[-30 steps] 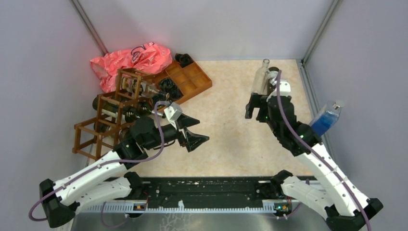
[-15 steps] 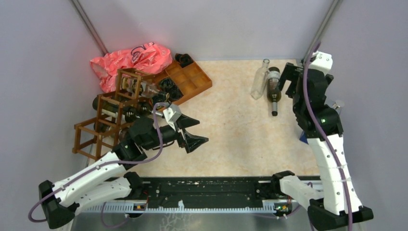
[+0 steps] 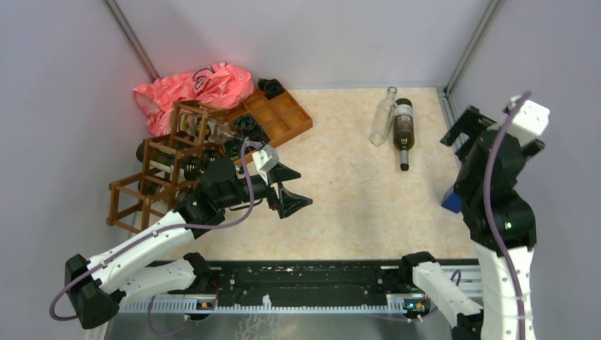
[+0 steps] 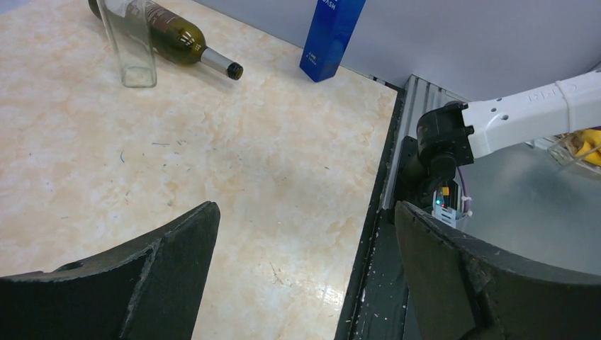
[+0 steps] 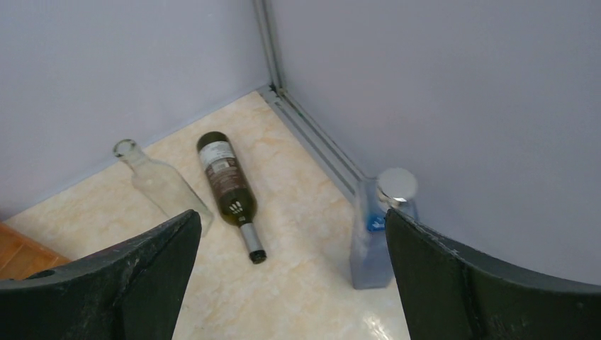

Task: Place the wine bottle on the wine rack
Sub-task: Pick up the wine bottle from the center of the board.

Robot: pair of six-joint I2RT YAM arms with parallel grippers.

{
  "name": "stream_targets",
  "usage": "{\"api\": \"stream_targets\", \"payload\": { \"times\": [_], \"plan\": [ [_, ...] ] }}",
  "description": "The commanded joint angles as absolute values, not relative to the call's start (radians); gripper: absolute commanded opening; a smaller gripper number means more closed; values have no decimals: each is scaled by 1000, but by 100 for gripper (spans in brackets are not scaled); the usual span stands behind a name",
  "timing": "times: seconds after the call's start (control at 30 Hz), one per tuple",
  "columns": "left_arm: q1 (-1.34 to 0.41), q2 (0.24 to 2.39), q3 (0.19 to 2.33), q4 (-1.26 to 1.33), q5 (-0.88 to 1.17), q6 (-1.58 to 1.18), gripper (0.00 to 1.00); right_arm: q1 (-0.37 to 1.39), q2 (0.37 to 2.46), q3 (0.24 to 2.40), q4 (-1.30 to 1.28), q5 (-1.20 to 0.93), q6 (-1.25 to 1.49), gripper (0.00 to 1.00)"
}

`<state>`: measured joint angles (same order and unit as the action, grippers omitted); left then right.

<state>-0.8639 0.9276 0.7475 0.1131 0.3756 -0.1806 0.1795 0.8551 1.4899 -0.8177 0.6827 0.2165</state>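
Wine bottle (image 3: 402, 131) is just lying on its side
Left gripper (image 3: 303, 188) and right gripper (image 3: 496, 134) are both hovering, jaws spread wide, gripping nothing

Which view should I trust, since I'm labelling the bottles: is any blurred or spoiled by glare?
Top external: even light, sharp, the wine bottle reads clearly. Left wrist: sharp, a glare patch on the table near its edge. Right wrist: slightly soft, the blue bottle hazy.
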Motion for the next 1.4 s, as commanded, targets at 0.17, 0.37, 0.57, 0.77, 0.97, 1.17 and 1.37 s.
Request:
{"api": "stream_targets", "payload": {
  "times": [0.17, 0.37, 0.57, 0.77, 0.97, 1.17, 1.37],
  "plan": [
    [-792, 995, 849, 106, 554, -154, 99, 170, 710, 1323, -845, 976, 236, 99],
    [-763, 1001, 854, 105, 599, -177, 99, 168, 688, 1201, -812, 1037, 266, 99],
    [-745, 1004, 851, 81, 624, -180, 99, 100, 662, 1122, -782, 1045, 267, 99],
    [-730, 1032, 874, 60, 650, -179, 99, 46, 618, 1052, -747, 1046, 236, 99],
    [-724, 1041, 881, 67, 652, -192, 99, -168, 615, 919, -611, 835, 191, 99],
    [-721, 1048, 884, 67, 657, -199, 99, -236, 697, 919, -561, 732, 226, 99],
    [-721, 1060, 908, 71, 660, -218, 99, -315, 738, 849, -447, 636, 236, 99]
  ]
}}
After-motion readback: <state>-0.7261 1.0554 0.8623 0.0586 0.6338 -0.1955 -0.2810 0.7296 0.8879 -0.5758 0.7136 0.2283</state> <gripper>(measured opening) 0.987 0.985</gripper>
